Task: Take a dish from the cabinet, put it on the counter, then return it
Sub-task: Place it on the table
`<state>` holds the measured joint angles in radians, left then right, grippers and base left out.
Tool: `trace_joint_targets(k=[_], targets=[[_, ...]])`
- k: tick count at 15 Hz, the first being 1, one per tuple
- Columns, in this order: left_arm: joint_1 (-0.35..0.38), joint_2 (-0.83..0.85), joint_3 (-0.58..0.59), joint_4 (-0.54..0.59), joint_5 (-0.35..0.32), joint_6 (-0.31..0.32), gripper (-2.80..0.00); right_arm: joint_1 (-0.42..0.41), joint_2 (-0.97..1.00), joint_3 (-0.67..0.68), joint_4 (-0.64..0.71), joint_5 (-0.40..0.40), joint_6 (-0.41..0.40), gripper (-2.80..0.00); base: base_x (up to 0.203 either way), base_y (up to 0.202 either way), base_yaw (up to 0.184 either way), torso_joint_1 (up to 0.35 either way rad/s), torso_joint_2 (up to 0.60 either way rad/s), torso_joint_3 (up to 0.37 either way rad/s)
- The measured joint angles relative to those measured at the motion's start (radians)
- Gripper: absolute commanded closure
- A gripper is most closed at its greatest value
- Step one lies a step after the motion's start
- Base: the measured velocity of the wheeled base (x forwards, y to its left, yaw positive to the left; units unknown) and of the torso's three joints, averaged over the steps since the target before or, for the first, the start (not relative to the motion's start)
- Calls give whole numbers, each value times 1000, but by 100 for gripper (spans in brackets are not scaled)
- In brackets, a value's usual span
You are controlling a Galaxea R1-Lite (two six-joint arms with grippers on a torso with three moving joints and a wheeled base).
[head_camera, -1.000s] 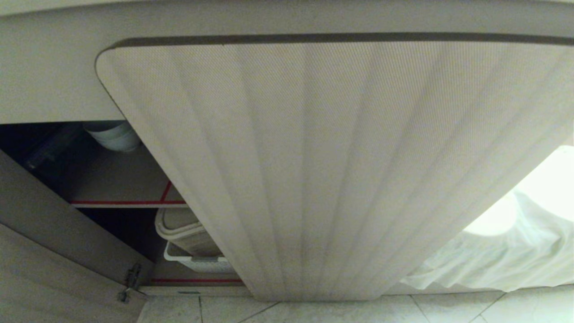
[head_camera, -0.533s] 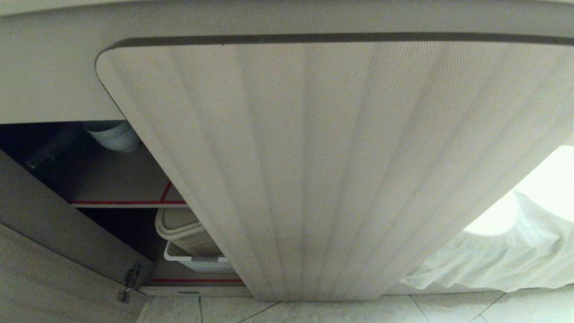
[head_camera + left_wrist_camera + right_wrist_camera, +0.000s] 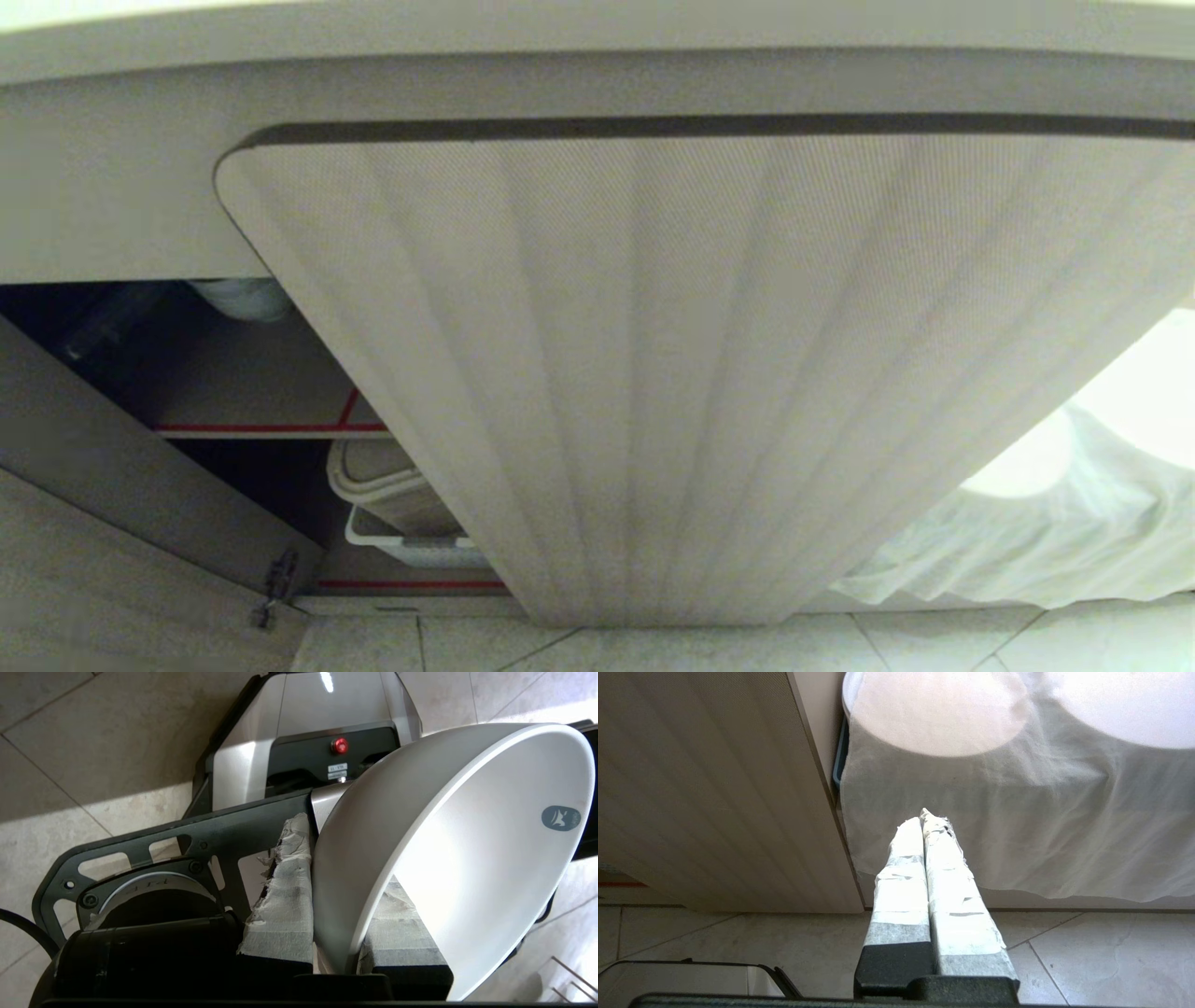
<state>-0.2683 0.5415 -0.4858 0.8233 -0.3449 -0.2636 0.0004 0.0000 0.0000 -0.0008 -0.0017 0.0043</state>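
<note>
Far left in the head view: open cabinet [image 3: 233, 373], dark inside, red-taped shelf edge [image 3: 271, 428], stacked white ware [image 3: 245, 297] at the back of the upper shelf, a beige bin [image 3: 383, 485] over a white basket [image 3: 411, 549] below. Open door leaf with hinge [image 3: 278, 583] at lower left. Centre: fluted door [image 3: 672, 373] filling most of the frame, closed, counter [image 3: 597, 23] edge running above it. Right: white cloth [image 3: 1046, 541] draped down to the tiled floor [image 3: 709, 644]. Neither arm visible from the head.

Left hand [image 3: 334, 933] clamped on the dish [image 3: 467, 858]: one taped finger [image 3: 285, 896] outside the wall, the other inside, rim pinched between. Bowl tipped on its side over the robot base [image 3: 317, 742], mouth turned toward the wrist camera, a small dark mark [image 3: 560, 817] on the inner wall. Dish therefore out of the cabinet and off the counter, carried in the air on the left side, bowl body reaching out beyond the fingertips.

Right hand [image 3: 927, 819] pressed shut on nothing, taped fingers [image 3: 901, 868] together, pointing at the cloth beside the closed door, well apart from the dish.

Deciding relation, judged: counter surface above the held bowl, so lift needed, and left arm the only one placed for it. Thin rim grip likely to slip if tilted further.
</note>
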Motion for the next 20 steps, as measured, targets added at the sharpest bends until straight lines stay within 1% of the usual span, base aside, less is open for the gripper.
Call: trace_joint_targets(k=[12, 20], targets=[[1, 4, -8, -6, 0, 0, 0, 0, 0, 0, 0, 0, 0, 0, 0, 0, 0, 189, -501, -286], [1, 6, -15, -6, 0, 0, 0, 0, 0, 0, 0, 0, 0, 0, 0, 0, 0, 225, -509, -280]])
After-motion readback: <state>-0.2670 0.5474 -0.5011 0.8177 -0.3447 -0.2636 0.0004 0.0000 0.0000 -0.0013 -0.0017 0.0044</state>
